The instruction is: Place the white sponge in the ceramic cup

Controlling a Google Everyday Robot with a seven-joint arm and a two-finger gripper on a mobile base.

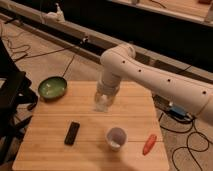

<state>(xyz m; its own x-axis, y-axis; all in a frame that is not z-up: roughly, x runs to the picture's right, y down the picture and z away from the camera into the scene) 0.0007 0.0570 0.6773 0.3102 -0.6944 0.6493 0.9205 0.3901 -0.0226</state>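
The ceramic cup is a small white round cup standing upright near the table's front edge, right of centre. My gripper hangs from the white arm above the middle of the table, behind and slightly left of the cup. A pale white block, the white sponge, shows at its tip, and the gripper is shut on it. The sponge is well clear of the cup.
On the wooden table, a green bowl sits at the back left corner. A black remote lies left of the cup and an orange-red object to its right. Cables trail on the floor around the table.
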